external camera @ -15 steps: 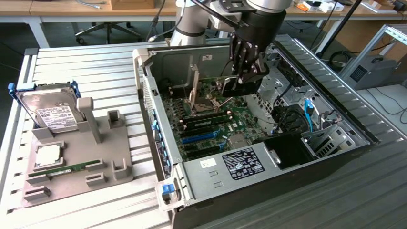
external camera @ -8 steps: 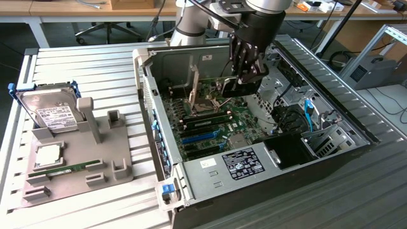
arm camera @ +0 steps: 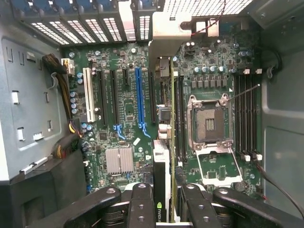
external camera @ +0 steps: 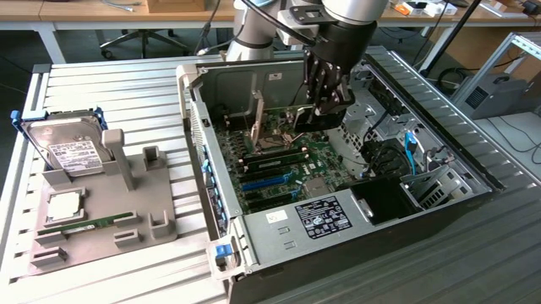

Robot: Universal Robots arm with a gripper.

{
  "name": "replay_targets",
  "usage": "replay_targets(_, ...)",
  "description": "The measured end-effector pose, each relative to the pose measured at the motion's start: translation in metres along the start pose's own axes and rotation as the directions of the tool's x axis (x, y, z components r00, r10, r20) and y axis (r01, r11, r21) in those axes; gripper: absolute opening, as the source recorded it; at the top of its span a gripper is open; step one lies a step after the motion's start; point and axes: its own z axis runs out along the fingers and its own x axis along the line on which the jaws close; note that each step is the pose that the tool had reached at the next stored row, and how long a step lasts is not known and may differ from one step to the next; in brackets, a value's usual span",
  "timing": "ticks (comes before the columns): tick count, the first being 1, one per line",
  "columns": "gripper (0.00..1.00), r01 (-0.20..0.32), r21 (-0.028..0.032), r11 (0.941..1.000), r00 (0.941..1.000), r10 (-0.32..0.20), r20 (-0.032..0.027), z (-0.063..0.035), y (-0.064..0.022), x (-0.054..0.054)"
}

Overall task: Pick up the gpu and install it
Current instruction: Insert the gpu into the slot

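We are clamping the hand [arm camera: 166, 202] partway closed on the flat faces of the gpu [arm camera: 160, 166], hanging it on edge just above the motherboard [arm camera: 118, 61] inside the open case [external camera: 279, 237], apparently so its bottom edge is facing the motherboard's slots.

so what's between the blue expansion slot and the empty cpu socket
The gpu, held edge-on in the gripper, stands between the blue expansion slot and the CPU socket; the wrist view shows it.
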Motion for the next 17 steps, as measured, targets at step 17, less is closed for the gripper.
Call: replay_targets(17,0.27,0.000,0.0001,1.0000,1.0000,0.000,0.0001,0.0082,0.0002,0.0002)
